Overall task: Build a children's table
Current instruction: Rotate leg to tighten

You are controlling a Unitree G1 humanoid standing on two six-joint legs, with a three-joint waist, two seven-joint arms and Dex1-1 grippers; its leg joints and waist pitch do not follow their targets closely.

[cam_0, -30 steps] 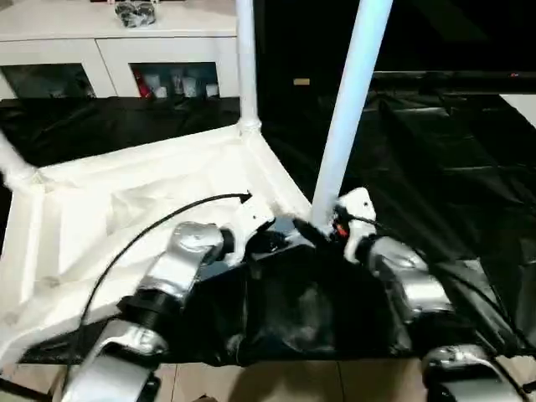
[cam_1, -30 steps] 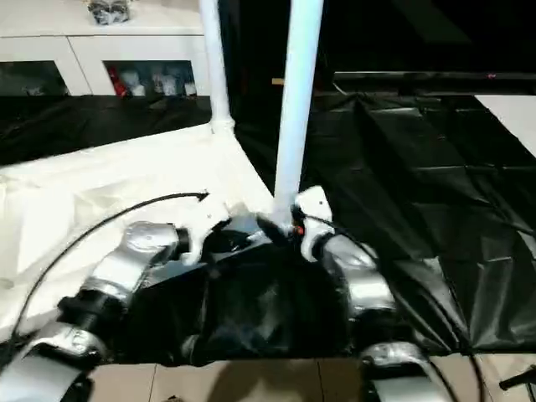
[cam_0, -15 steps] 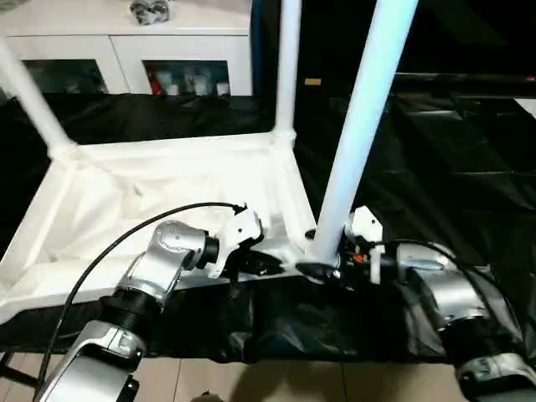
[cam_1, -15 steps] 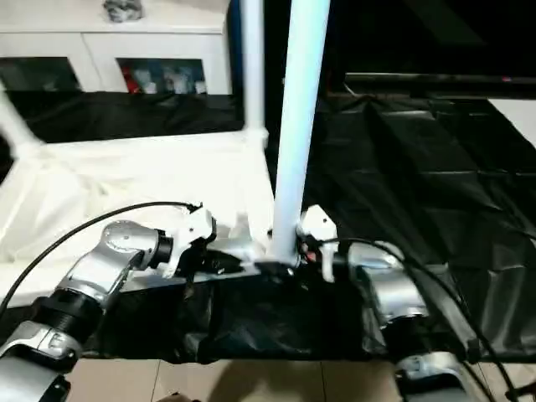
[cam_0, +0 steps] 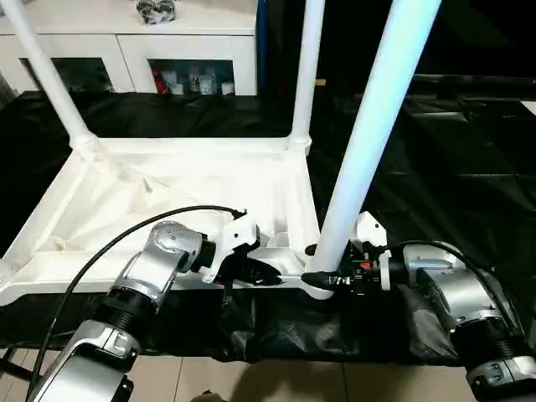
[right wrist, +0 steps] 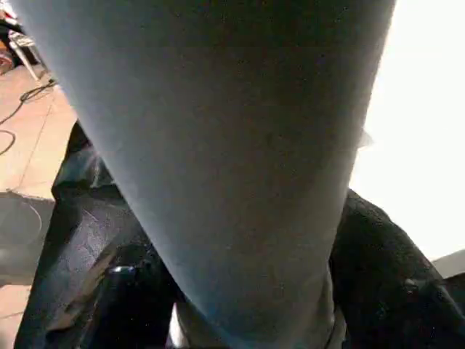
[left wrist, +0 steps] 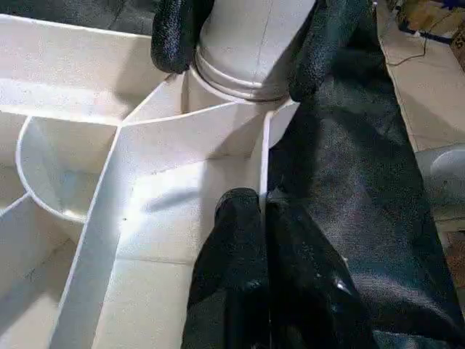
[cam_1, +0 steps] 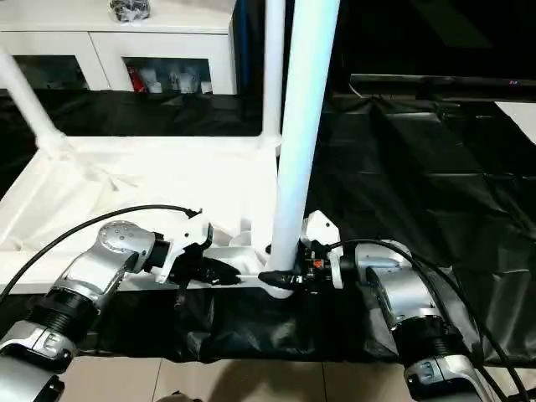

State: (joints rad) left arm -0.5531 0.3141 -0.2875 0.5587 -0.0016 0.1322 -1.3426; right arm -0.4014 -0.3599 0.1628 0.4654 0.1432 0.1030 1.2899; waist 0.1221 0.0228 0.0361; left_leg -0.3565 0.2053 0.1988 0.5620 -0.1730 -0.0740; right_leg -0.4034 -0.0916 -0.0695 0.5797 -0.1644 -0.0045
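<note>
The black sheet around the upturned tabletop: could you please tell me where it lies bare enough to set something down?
Bare black sheet lies right of the tabletop, and a strip between its far rim and the cabinet. The near right corner is crowded: the right gripper holds the leg, the left gripper the rim.

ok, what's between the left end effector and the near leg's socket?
Bare white tabletop rim: the left end effector pinches it just short of the socket, in the left wrist view.
</note>
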